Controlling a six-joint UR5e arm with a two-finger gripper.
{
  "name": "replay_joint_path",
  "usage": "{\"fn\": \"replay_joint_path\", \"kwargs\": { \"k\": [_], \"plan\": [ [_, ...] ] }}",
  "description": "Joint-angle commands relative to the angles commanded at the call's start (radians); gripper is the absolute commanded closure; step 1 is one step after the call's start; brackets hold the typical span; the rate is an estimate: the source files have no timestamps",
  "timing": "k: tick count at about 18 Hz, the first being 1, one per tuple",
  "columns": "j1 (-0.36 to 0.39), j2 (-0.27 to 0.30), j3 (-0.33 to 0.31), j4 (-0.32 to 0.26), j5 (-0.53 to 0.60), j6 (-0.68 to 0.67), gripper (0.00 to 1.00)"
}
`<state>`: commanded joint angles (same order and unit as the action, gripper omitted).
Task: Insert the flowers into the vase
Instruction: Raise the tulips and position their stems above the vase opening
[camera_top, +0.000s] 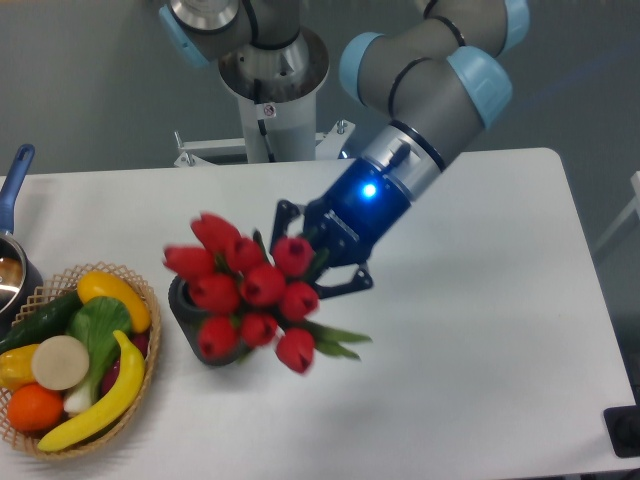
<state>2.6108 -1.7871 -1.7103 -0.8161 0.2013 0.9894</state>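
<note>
1. A basket (140, 400) of fruit sits at the worktop (470, 380) edge.
2. The flowers (255, 285) hang tilted over the vase (185, 305), hiding its mouth.
3. The gripper (318, 262) clamps the stems behind the buds.
4. Removal seems underway; next, lift the stems clear, then away.

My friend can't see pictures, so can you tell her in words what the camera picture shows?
A robot arm's gripper holds a bunch of red tulips, the flowers, over a dark grey vase on a white table. A wicker basket of fruit and vegetables sits at the left, beside a blue-handled pot.
</note>
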Motion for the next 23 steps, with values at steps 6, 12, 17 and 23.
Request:
{"fn": "replay_joint_path", "kwargs": {
  "k": [6,12,17,23],
  "plan": [
    [-0.015,0.023,-0.04,0.0,-0.121,0.005,0.81],
    [-0.044,0.045,-0.089,0.0,-0.138,0.067,0.77],
    [-0.067,0.04,-0.147,0.0,-0.14,0.144,0.77],
    [-0.09,0.02,-0.178,0.002,-0.141,0.21,0.77]
  ]
}}
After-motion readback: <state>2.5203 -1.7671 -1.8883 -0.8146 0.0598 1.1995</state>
